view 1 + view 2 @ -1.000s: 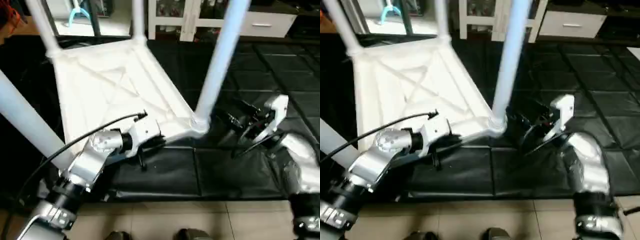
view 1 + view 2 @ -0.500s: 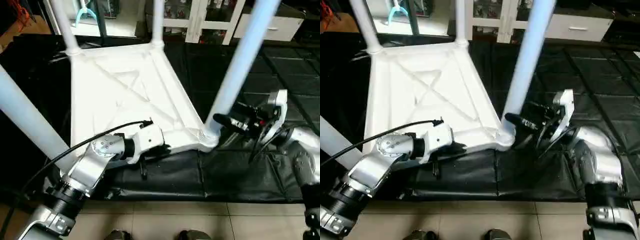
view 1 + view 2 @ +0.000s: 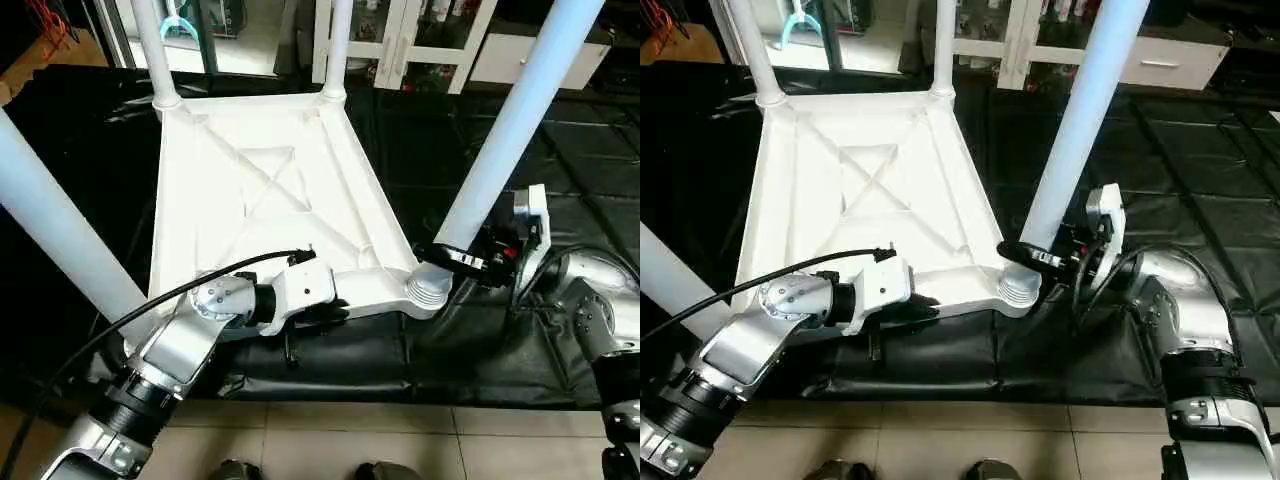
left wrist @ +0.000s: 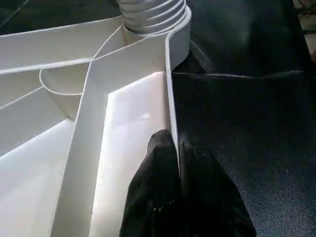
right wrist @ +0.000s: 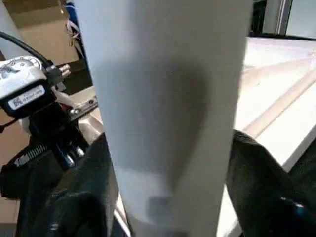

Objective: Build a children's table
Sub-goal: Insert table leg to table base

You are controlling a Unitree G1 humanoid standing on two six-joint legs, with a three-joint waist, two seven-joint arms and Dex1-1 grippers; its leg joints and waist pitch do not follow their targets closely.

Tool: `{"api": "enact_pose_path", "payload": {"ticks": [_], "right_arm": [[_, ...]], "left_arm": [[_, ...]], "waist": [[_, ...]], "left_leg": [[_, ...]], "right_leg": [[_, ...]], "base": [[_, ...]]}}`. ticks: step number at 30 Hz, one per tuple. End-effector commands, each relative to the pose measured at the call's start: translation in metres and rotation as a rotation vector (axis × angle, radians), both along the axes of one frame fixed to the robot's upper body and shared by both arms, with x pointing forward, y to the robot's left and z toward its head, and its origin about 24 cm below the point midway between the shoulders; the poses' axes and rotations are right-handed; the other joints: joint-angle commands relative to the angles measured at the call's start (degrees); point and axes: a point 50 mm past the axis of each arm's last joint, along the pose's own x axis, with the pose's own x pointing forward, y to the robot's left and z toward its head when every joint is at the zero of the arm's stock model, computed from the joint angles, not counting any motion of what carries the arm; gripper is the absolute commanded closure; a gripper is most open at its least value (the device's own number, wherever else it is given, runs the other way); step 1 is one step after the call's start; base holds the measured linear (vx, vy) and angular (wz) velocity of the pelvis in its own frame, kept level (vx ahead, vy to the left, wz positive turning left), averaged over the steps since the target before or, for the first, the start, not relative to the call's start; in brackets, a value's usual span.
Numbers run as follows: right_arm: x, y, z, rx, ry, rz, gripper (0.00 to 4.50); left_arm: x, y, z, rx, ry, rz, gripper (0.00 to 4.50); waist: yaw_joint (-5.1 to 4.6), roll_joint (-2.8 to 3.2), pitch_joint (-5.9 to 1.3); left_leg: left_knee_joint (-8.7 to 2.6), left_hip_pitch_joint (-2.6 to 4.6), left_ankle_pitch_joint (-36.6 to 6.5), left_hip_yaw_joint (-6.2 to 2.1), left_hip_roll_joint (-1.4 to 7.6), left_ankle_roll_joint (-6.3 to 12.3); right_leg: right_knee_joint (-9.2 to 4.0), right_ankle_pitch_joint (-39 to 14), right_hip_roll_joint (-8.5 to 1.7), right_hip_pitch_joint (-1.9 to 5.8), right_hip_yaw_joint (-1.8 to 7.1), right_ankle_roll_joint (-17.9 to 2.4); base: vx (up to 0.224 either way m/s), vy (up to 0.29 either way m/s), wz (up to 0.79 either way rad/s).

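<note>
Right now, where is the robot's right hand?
In the eye views, the right hand is on the right, its fingers around the foot of the near-right leg, just above the corner socket.

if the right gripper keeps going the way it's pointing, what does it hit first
Most likely the near-right table leg. The right gripper points at its base, and in the right wrist view its fingers straddle that leg just above the corner socket. Whether they already touch is unclear.
</note>
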Motion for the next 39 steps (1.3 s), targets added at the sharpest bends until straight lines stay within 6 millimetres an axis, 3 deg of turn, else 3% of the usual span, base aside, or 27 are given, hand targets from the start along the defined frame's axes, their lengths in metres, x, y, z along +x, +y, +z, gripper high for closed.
{"api": "enact_pose_path", "payload": {"ticks": [1, 10, 20, 26, 35, 36, 37, 39], "right_arm": [[0.002, -0.005, 0.006, -0.016, -0.016, 0.000, 1.83], [0.001, -0.006, -0.002, -0.014, 0.026, 0.006, 2.53], [0.004, 0.002, -0.007, -0.001, 0.028, -0.007, 2.58], [0.008, 0.002, -0.016, -0.030, 0.015, -0.117, 2.61], [0.019, 0.012, -0.040, -0.015, 0.027, -0.464, 2.66], [0.021, 0.018, -0.049, -0.029, 0.040, -0.548, 2.66], [0.023, 0.022, -0.053, -0.033, 0.049, -0.591, 2.66], [0.026, 0.031, -0.061, -0.043, 0.072, -0.690, 2.66]], "left_arm": [[-0.012, -0.008, -0.016, 0.037, 0.073, -0.059, 4.50], [-0.013, -0.007, -0.017, 0.045, 0.081, -0.063, 4.50], [-0.012, -0.006, -0.019, 0.053, 0.078, -0.048, 4.50], [-0.008, -0.007, -0.019, 0.050, 0.071, 0.002, 4.50], [0.014, -0.019, -0.017, 0.057, 0.050, 0.218, 4.50], [0.019, -0.024, -0.016, 0.048, 0.052, 0.289, 4.50], [0.022, -0.027, -0.015, 0.041, 0.054, 0.321, 4.50], [0.028, -0.032, -0.012, 0.033, 0.054, 0.395, 4.50]], "waist": [[-0.34, -0.92, -4.22], [-0.36, -0.78, -4.14], [-0.52, -0.89, -4.10], [-1.10, -0.87, -3.84], [-1.54, -0.72, -3.30], [-1.67, -0.76, -3.23], [-1.70, -0.31, -3.17], [-2.13, -0.45, -3.12]], "left_leg": [[-3.55, 2.01, -1.58, -1.45, 3.14, 8.74], [-3.58, 2.00, -2.85, -1.52, 3.17, 8.18], [-3.58, 2.01, -2.88, -1.53, 3.20, 8.28], [-3.91, 2.06, -6.46, -1.61, 3.23, 6.29], [-4.73, 2.20, -14.91, -1.97, 3.08, 1.03], [-4.85, 2.23, -16.47, -2.07, 3.05, 0.18], [-4.96, 2.53, -18.24, -2.23, 3.02, -1.00], [-5.27, 2.29, -20.97, -2.55, 2.89, -2.44]], "right_leg": [[-2.97, 0.01, -2.22, 2.38, 1.42, -16.16], [-3.14, -1.45, -2.24, 2.37, 1.39, -16.33], [-3.08, -1.42, -2.23, 2.27, 1.35, -16.44], [-3.68, -5.82, -2.28, 2.01, 1.39, -15.61], [-5.20, -18.24, -2.26, 1.15, 1.51, -11.29], [-5.42, -20.45, -2.23, 0.98, 1.48, -10.52], [-5.67, -22.42, -2.27, 0.64, 1.45, -9.95], [-5.93, -24.64, -2.21, 0.61, 1.27, -8.66]], "base": [[0.000, 0.000, 0.00], [0.000, 0.000, 0.00], [0.000, 0.000, 0.00], [0.000, 0.000, 0.00], [0.000, 0.000, 0.00], [0.000, 0.000, 0.00], [0.000, 0.000, 0.00], [0.000, 0.000, 0.00]]}}
